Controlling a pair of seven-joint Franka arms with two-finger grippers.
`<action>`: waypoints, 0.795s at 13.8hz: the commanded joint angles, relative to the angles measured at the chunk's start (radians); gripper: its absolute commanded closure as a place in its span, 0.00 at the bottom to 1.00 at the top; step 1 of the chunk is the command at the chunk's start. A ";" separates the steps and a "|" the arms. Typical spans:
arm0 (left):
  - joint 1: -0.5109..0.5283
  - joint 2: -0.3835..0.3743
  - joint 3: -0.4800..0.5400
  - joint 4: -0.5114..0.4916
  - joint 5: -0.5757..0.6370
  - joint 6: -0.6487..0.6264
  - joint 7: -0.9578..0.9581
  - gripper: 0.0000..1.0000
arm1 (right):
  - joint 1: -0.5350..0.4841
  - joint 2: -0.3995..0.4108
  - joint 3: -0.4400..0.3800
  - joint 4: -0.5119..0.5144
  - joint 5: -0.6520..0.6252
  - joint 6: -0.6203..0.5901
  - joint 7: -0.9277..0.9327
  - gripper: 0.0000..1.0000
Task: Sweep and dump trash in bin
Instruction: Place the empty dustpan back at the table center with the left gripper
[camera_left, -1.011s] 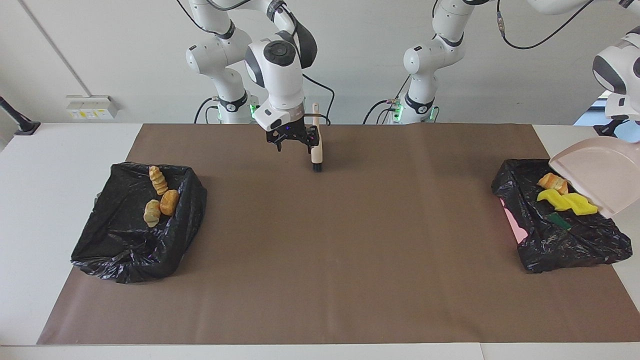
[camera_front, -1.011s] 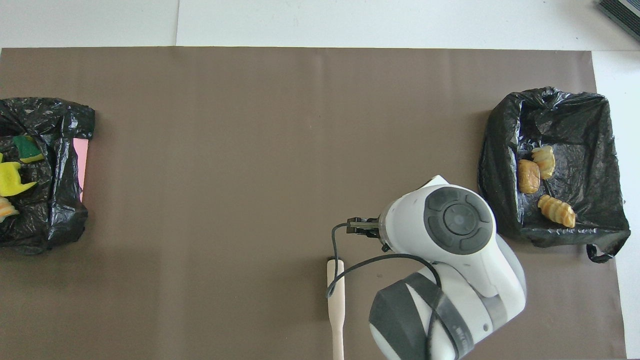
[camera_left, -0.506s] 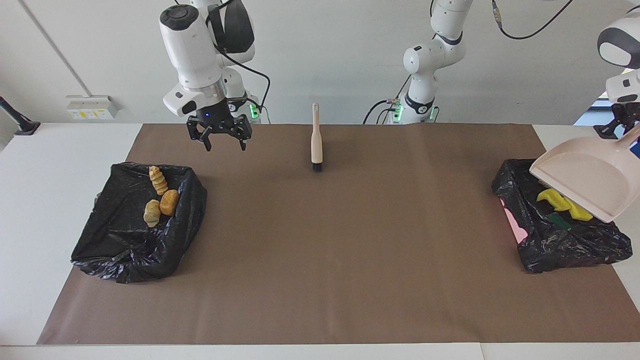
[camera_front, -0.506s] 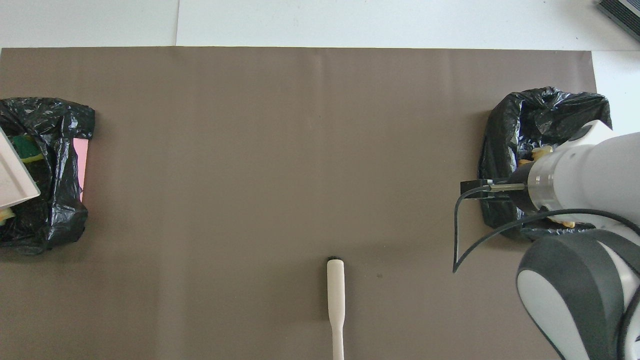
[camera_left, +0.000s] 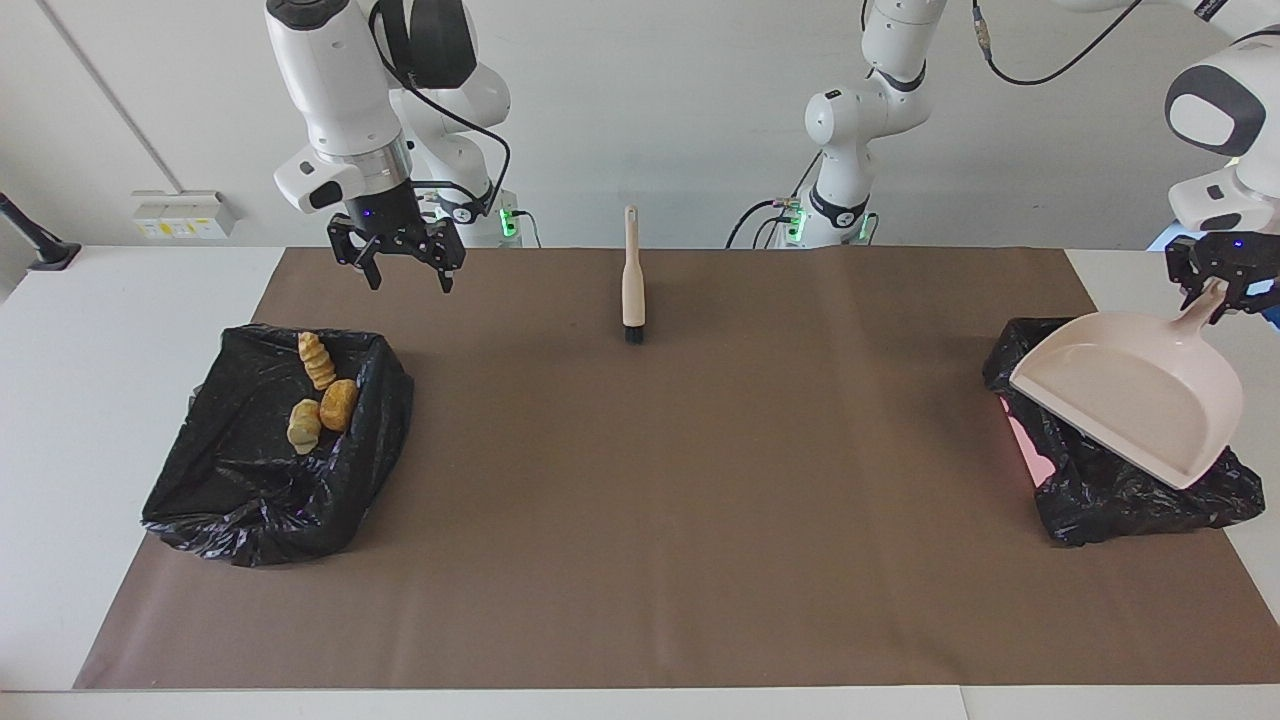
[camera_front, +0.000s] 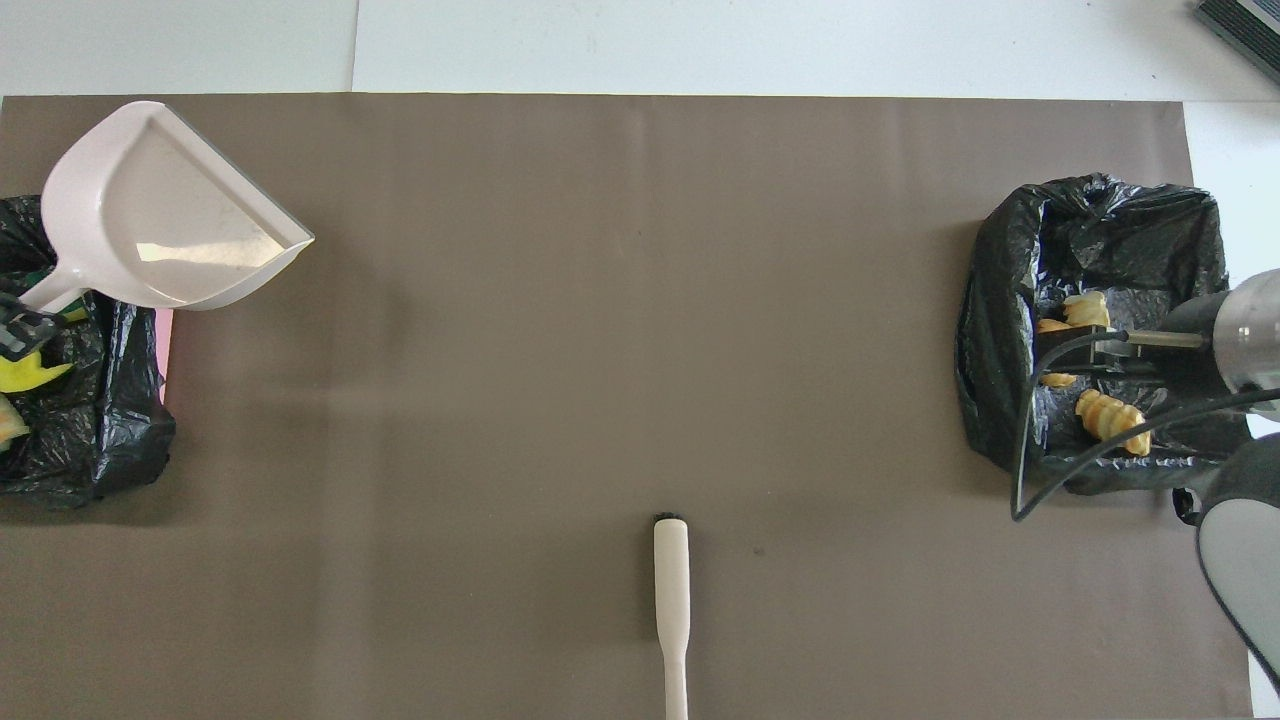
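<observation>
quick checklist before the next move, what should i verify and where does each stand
1. Mat swept of scraps: ok, none lie loose on it.
2. Dustpan emptied: ok, its tray shows nothing inside.
3. Left pincer grip on the dustpan handle: ok, shut on it, pan up over the bin at the left arm's end.
4. Pastry lumps in the other bin: ok, three lie inside.
5. Yellow chunks and fourth lump in the left arm's bin: cannot tell in full, the pan hides most of it.
6. Brush released: ok, lies alone on the mat; right pincer open, up over the mat's edge.
</observation>
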 joint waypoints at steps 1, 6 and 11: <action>-0.123 0.037 0.018 0.002 -0.030 0.017 -0.219 1.00 | -0.066 0.015 0.007 0.042 0.009 -0.049 -0.091 0.00; -0.337 0.094 0.018 0.004 -0.073 0.069 -0.613 1.00 | -0.085 0.154 0.002 0.328 0.008 -0.241 -0.092 0.00; -0.517 0.148 0.020 0.052 -0.117 0.108 -0.906 1.00 | -0.053 0.121 0.024 0.272 0.006 -0.215 0.029 0.00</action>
